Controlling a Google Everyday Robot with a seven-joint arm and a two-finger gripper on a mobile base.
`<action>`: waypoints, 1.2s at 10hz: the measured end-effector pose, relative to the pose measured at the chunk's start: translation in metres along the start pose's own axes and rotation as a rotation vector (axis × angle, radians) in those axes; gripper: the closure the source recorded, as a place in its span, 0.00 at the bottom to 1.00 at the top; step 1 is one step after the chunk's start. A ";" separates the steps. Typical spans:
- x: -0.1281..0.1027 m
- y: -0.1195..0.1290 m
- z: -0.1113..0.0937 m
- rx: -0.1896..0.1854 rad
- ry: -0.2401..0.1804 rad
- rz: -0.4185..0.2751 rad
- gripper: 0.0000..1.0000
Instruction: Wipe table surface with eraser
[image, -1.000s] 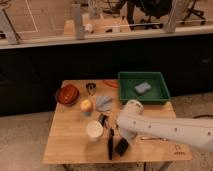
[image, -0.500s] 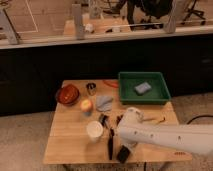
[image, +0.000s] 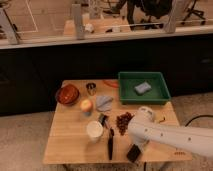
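The white arm (image: 172, 134) reaches in from the right across the front of the table (image: 70, 145), and its gripper (image: 135, 149) sits low at the near edge, fingers closed tight on the eraser (image: 133, 153) — the flat black block rests against the wood right under the hand, tilted a little. Just to the left of the hand lies a slim black tool (image: 110, 145), and beyond that a white cup (image: 94, 130). Behind the hand, partly hidden by the arm, is a cluster of dark red grapes (image: 122, 121). Further back and left are a grey cloth (image: 104, 103), an apple (image: 86, 105), a small metal cup (image: 91, 88) and a reddish bowl (image: 67, 94). Back and to the right stands a green tray (image: 160, 95) — a grey-blue sponge (image: 142, 88) lies inside it.
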 end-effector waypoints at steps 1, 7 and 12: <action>0.009 0.000 0.001 -0.005 0.001 0.021 1.00; 0.001 -0.053 -0.007 0.021 -0.026 0.003 1.00; -0.052 -0.059 -0.016 0.046 -0.041 -0.120 1.00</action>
